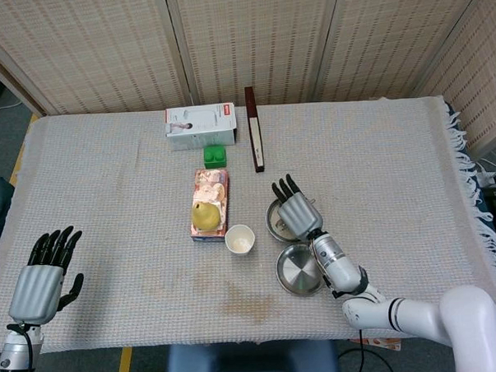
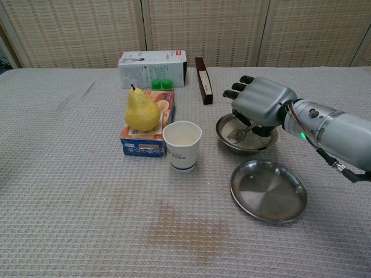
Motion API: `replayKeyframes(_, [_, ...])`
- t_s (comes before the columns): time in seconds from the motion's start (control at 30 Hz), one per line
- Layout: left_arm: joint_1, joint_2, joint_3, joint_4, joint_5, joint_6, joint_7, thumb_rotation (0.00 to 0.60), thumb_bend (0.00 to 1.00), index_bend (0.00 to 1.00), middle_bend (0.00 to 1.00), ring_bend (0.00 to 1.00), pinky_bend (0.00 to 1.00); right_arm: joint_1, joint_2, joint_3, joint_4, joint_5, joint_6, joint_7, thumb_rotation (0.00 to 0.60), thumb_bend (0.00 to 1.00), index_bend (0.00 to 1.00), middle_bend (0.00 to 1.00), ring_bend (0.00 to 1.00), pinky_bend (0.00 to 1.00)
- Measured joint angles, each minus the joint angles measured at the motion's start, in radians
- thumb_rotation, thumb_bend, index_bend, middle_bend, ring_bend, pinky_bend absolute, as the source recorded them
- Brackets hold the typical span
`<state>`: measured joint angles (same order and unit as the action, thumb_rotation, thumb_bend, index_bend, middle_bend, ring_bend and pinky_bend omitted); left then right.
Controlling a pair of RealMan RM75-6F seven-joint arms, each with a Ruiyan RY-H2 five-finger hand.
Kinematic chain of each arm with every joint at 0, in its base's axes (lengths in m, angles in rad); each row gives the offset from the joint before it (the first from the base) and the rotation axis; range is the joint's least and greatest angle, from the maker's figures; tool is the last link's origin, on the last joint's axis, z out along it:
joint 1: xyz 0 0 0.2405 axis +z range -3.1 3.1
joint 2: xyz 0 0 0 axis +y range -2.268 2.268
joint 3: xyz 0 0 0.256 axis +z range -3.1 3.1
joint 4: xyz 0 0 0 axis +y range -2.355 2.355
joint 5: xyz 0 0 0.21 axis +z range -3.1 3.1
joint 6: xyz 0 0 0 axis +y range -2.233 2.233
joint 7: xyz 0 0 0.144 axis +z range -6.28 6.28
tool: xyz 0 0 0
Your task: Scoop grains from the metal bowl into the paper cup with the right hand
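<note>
The metal bowl (image 2: 227,128) (image 1: 274,226) stands right of the white paper cup (image 2: 183,145) (image 1: 240,239). A metal spoon (image 2: 237,135) lies in the bowl, and its handle runs up under my right hand (image 2: 262,103) (image 1: 295,207). That hand hovers palm down over the bowl with its fingers half bent. I cannot see whether it touches the handle. My left hand (image 1: 42,277) hangs open at the table's near left corner, holding nothing. It does not show in the chest view.
An empty shallow metal dish (image 2: 268,191) (image 1: 299,269) lies in front of the bowl. A pear (image 2: 141,111) sits on a box (image 2: 145,143) just left of the cup. A white carton (image 2: 152,65), green blocks (image 1: 215,156) and a dark bar (image 2: 203,80) stand further back.
</note>
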<state>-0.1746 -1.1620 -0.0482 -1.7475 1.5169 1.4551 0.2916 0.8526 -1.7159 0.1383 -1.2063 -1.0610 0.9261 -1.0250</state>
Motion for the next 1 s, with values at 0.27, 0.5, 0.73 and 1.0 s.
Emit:
replayKeyframes(0.27, [0.001, -0.001, -0.001, -0.001, -0.001, 0.001, 0.003, 0.6, 0.44, 0.0, 0.0, 0.0, 0.07, -0.002, 0.022, 0.006, -0.034, 0.031, -0.017, 0.069, 0.6, 0.33, 0.72, 0.05, 0.0, 0.0])
replayKeyframes(0.5, [0.002, -0.001, -0.002, -0.001, -0.004, 0.002, 0.007, 0.6, 0.44, 0.0, 0.0, 0.0, 0.07, -0.013, 0.052, 0.013, -0.059, 0.046, -0.018, 0.139, 0.6, 0.33, 0.73, 0.06, 0.0, 0.0])
replayKeyframes(0.73, [0.003, -0.005, -0.004, -0.005, -0.008, 0.005, 0.018, 0.6, 0.44, 0.0, 0.0, 0.0, 0.07, -0.033, 0.1, 0.035, -0.099, 0.061, -0.029, 0.281, 0.6, 0.33, 0.73, 0.06, 0.0, 0.0])
replayKeyframes(1.0, [0.005, -0.007, -0.003, -0.009, -0.006, 0.007, 0.026, 0.6, 0.44, 0.0, 0.0, 0.0, 0.07, -0.052, 0.156, 0.056, -0.153, 0.059, -0.046, 0.434, 0.6, 0.33, 0.73, 0.06, 0.0, 0.0])
